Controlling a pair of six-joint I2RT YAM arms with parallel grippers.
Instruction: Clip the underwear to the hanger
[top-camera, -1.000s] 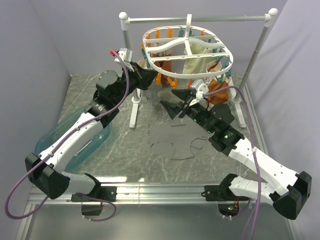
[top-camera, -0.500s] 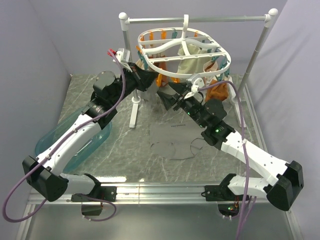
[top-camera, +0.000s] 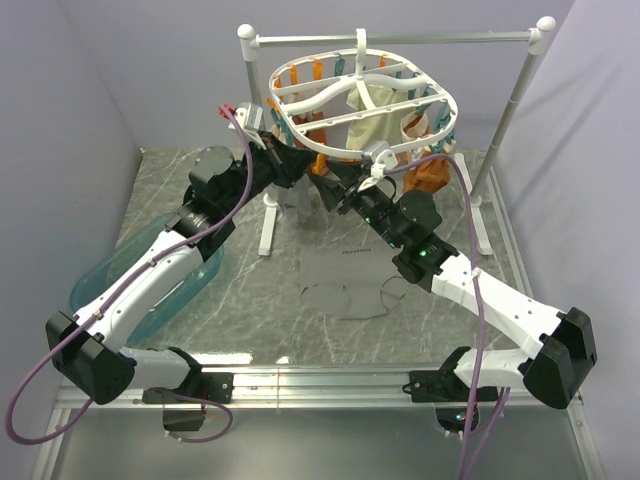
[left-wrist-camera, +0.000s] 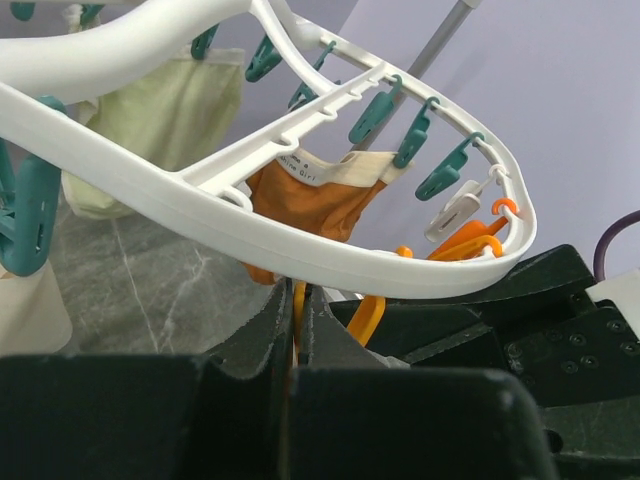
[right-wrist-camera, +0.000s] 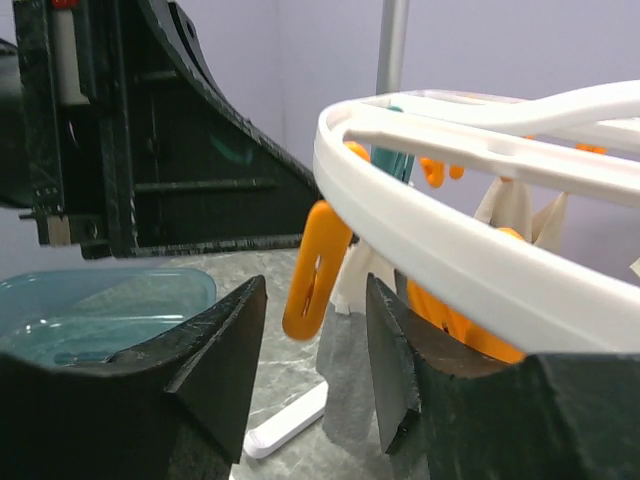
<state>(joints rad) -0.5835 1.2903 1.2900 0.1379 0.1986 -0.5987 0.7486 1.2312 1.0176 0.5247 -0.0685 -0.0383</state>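
Step — right gripper (right-wrist-camera: 315, 290), jaws apart, is straddling an orange plastic peg (right-wrist-camera: 320, 260) under the white oval plastic hanger (right-wrist-camera: 440, 250) | left gripper (left-wrist-camera: 297, 300) is pinching shut, contents unclear | next, likely — squeezing peg, fetching flat grey fabric briefs (top-camera: 340, 275).

Robot arms: two, the left arm (top-camera: 150, 280) and the right arm (top-camera: 480, 300), both at one desk (top-camera: 230, 320).
Hanger (top-camera: 318, 101): one white oval frame, with one centre hook (top-camera: 360, 45).
Rail stand (top-camera: 440, 38): one, with two ball caps on its posts.
Underwear (top-camera: 345, 280): one grey pair.
Hung garments: at least three can be told apart, one cream cloth (top-camera: 372, 125), one brown-orange garment (top-camera: 430, 175) and one orange garment with a pale waistband.
Pegs: many orange pegs (right-wrist-camera: 315, 270) and teal pegs (left-wrist-camera: 375, 115), overlapping too much for a firm count; one white peg (left-wrist-camera: 455, 210) in the left wrist view.
Blue tub (top-camera: 92, 283): one.
Purple cables (top-camera: 60, 370): two, one per arm.
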